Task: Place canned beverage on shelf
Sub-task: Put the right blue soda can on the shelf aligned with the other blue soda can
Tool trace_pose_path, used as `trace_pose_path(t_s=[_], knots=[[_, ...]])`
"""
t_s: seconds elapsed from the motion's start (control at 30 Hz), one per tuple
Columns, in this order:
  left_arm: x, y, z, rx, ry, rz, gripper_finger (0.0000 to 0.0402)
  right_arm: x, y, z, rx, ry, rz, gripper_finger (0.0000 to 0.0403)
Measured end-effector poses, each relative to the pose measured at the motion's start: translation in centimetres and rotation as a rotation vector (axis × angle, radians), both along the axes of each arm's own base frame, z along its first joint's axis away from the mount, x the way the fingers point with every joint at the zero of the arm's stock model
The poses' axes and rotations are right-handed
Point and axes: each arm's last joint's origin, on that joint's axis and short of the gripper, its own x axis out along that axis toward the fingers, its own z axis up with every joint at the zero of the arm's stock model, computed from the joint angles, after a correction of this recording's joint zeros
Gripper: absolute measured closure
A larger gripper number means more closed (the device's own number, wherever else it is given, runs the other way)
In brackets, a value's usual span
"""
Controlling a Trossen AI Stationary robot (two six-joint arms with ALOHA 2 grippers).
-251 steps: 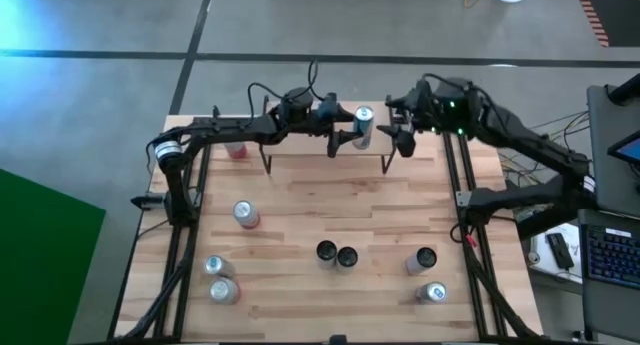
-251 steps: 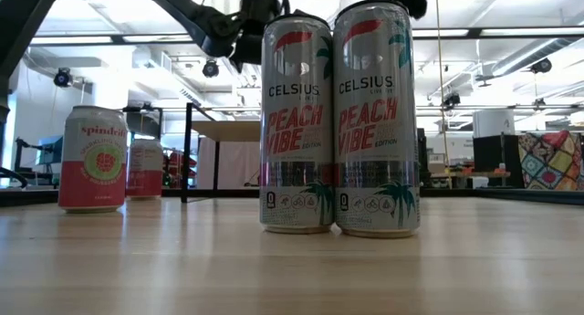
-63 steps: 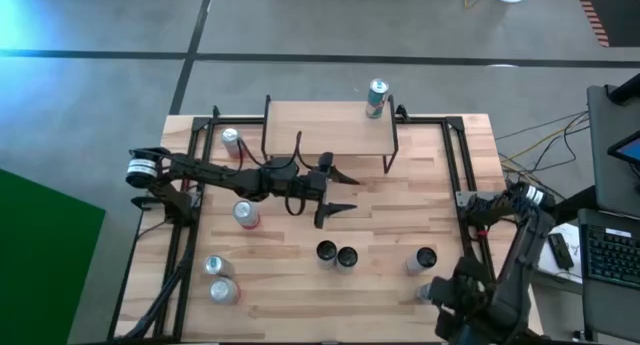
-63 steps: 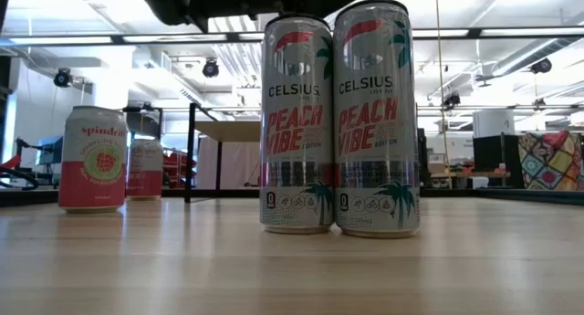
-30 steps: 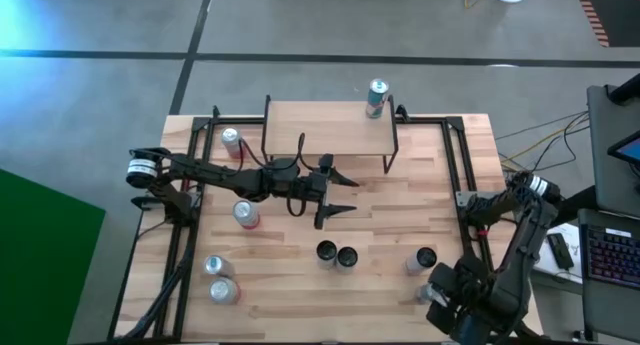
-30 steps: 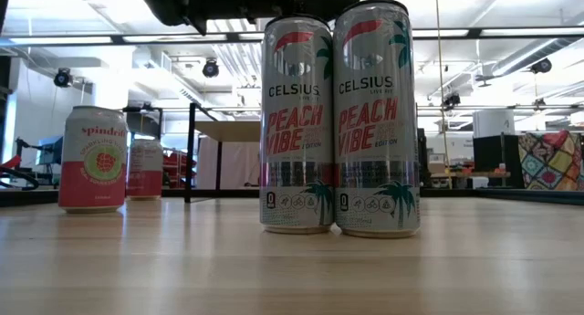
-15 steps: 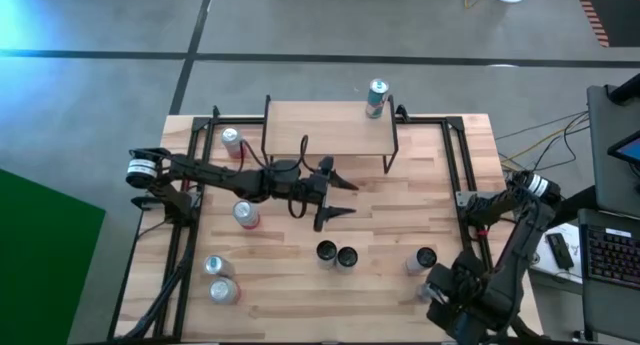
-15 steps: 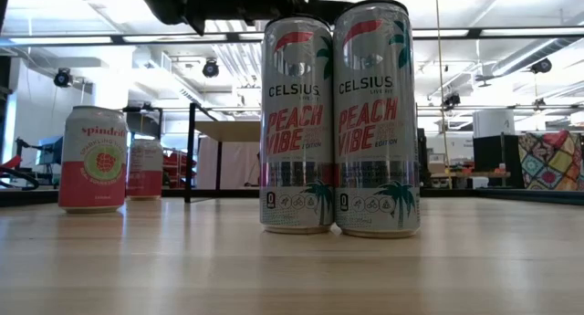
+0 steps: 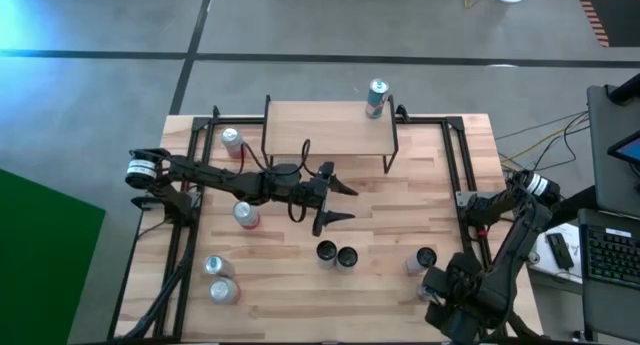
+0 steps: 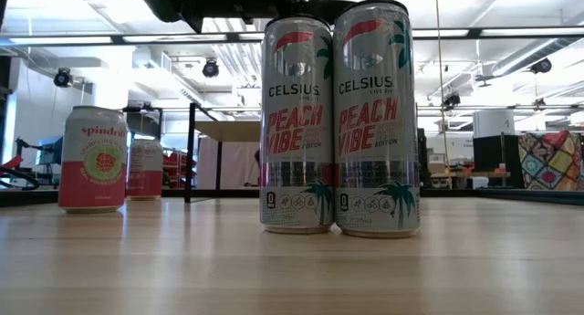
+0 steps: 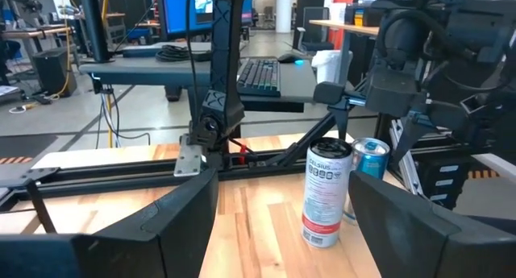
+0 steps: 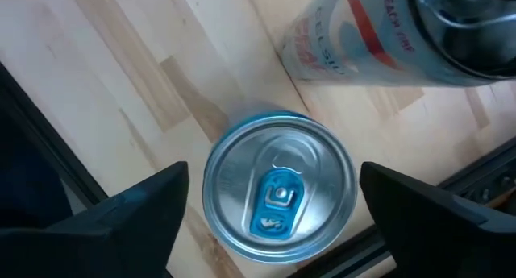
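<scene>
Since two seconds ago the right arm has swung further over the near right corner of the worktop (image 9: 300, 305), and the left arm has edged slightly toward the middle; the cans have not shifted.

Largest first: the slatted wooden worktop, framed by black rails along both side edges. At its far edge stands the shelf (image 9: 320, 135), a low riser with a light plank top and thin black legs. One canned beverage (image 9: 376, 98) stands upright at the shelf's far right corner, close to the edge; the rest of the plank is bare.

The left arm reaches from the left rail across to the middle of the worktop. Its left pincer (image 9: 336, 203) hovers with fingers spread, holding nothing, between the shelf's front edge and a pair of tall cans (image 9: 337, 254) that stand touching each other. Bare wood lies around it on every side.

The right pincer (image 12: 270, 201) hangs directly above a blue-tabbed can (image 12: 278, 193) at the near right corner, fingers spread wide on either side of it and apart from it. Just beside stands a taller can (image 9: 425, 258), and the right rail runs close by.

Four more cans sit along the left side: one beside the shelf (image 9: 231, 141), one pink (image 9: 245, 214), two near the front left corner (image 9: 219, 280).
</scene>
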Motion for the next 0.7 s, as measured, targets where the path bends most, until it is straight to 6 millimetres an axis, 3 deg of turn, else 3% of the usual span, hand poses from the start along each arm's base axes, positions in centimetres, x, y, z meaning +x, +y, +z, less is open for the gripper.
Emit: trace_pose_path(t_s=[0.37,0.53,0.7], knots=[[0.0,-0.1,-0.2,-0.010,0.026,-0.002,0.0137,-0.1,-0.5,-0.3,0.031,-0.012,0.043,0.0154],[0.0,-0.1,-0.3,-0.019,0.031,0.000,0.0137,-0.2,-1.0,0.3,0.065,-0.039,0.051,0.0164],[0.0,0.0,-0.3,-0.014,0.028,0.050,0.0137,-0.6,-1.6,2.3,0.125,-0.085,0.053,0.0163]])
